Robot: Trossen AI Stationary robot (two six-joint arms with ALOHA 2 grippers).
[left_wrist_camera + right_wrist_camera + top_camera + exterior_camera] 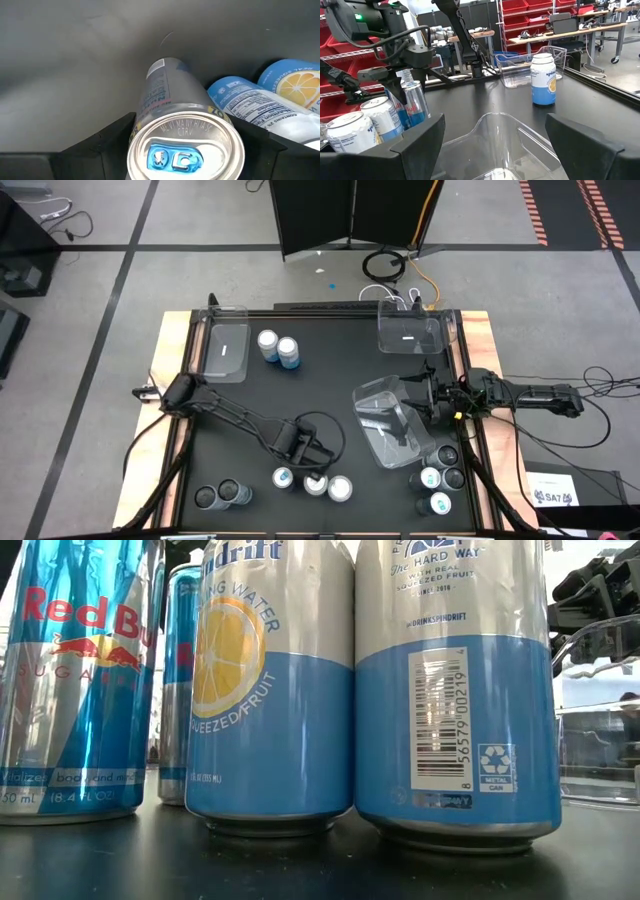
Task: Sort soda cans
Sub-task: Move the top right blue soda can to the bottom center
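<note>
LEFT: left gripper (pixel 312 463) straddles slim can (pixel 185 145) at front edge, fingers either side — grip unconfirmed | RIGHT: right gripper (pixel 418 395) open above tilted bin's edge — hovering still, not holding it

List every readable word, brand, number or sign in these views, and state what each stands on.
"Red Bu", "SUGAR": blue and silver can.
"drift", "WATER", "QUEEZED FRUIT": lemon can.
"THE HARD WAY", "@DRINKSPINDRIFT", barcode digits "56579 00219", "METAL CAN": barcode can.
"CTRV": lid of the can between the left gripper's fingers; the line above is too blurred.
"SA7": floor label.
Nutrition panel on the neighbouring can: too small.
</note>
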